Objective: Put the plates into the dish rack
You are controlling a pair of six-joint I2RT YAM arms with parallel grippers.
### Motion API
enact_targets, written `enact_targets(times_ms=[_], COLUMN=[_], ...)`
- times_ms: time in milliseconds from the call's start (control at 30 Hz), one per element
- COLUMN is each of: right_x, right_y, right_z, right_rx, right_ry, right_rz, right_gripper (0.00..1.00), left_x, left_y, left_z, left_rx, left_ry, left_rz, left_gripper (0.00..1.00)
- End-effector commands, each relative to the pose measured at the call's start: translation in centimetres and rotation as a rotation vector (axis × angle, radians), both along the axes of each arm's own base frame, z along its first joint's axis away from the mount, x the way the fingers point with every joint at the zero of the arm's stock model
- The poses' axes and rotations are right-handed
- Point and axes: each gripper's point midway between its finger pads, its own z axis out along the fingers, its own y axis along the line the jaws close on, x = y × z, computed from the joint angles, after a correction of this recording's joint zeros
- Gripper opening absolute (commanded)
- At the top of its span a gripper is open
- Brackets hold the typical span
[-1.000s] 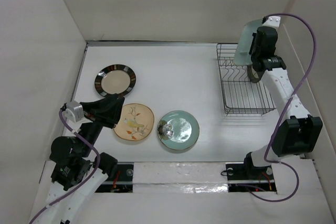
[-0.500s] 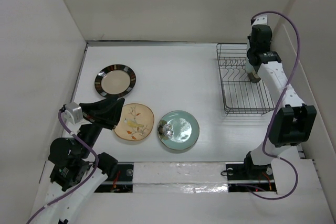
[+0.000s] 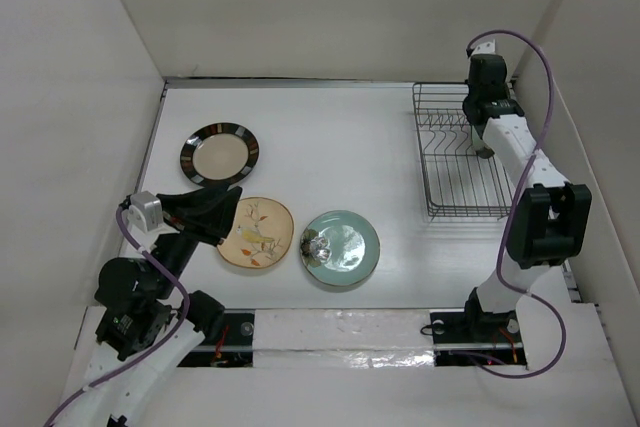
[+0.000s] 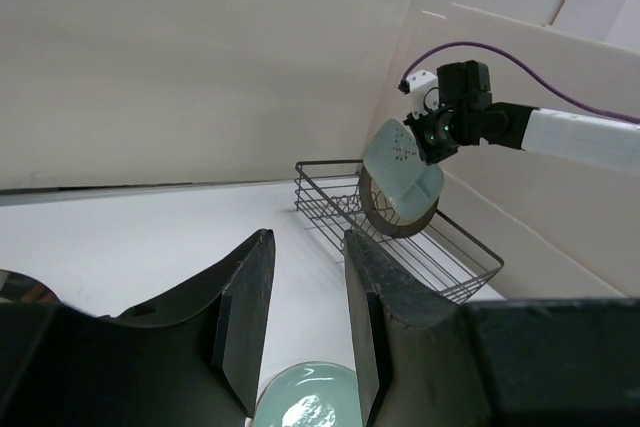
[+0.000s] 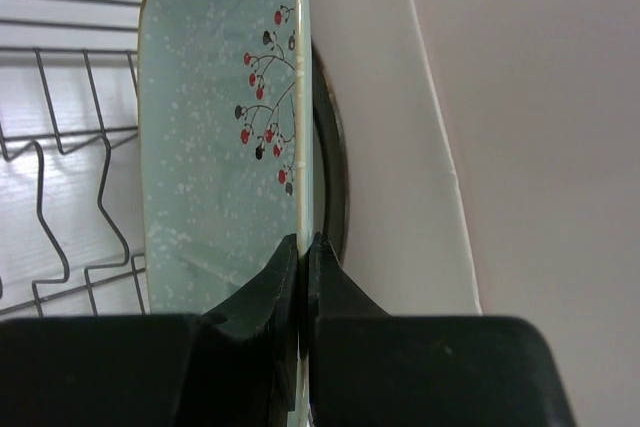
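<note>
Clamping squarish pale green plate upright at dish rack: right gripper; left gripper apart.

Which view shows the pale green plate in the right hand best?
The right wrist view: the plate fills it, pinched by the right hand, berry print clear. The left wrist view shows it small, at the rack. In the top view the arm hides it.

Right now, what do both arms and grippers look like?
Both arms match: white tubular links with black joint housings, seen on the left arm and right arm. A purple cable loops along each. The left gripper and right gripper have black fingers.
</note>
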Motion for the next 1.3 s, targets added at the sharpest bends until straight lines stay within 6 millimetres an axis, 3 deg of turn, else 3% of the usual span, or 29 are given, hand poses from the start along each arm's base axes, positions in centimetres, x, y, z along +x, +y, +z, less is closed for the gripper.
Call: enact_targets(times_ms=[0,267,533,767,933,1000,1133,1267], right_x=[1.1,1.8,2.4,2.8,3.3,3.2,2.8,2.5], right_y=[-1.0,-0.6,1.0,1.0,1.7,1.5,1.9,2.2], right_z=[3.5,1.7,-3.5,-5.8,-6.1,-6.5,-4.6,-2.8], right_rx=[-0.032,-0.010,-0.001,0.010,0.030,0.013,-0.040,-0.072], right_ry=[-0.133,-0.090,-0.003,0.019,0.009,0.035,0.020,0.010], right_rz=[-0.028,-0.008,0.020,0.004,0.014,0.004,0.002,-0.038], right_gripper=[0.00,0.00,0.00,0.00,0.11,0.10,0.08,0.19], left_x=[-0.2,-0.6,-0.3,0.1,0.1,0.2,0.3,0.2], left_y=[0.1,0.1,0.0,-0.2,-0.2,-0.3,-0.4,-0.3], left_z=[1.5,1.8,1.4,1.1,1.1,1.0,0.9,1.1], left_rx=[-0.018,-0.022,-0.016,-0.008,-0.009,-0.006,-0.003,-0.006], left_ry=[-0.037,-0.047,-0.035,-0.020,-0.019,-0.015,-0.014,-0.019], left_rz=[0.001,-0.012,-0.010,-0.002,-0.002,-0.004,-0.007,-0.008], left_gripper=[0.31,0.31,0.31,0.32,0.32,0.32,0.32,0.32])
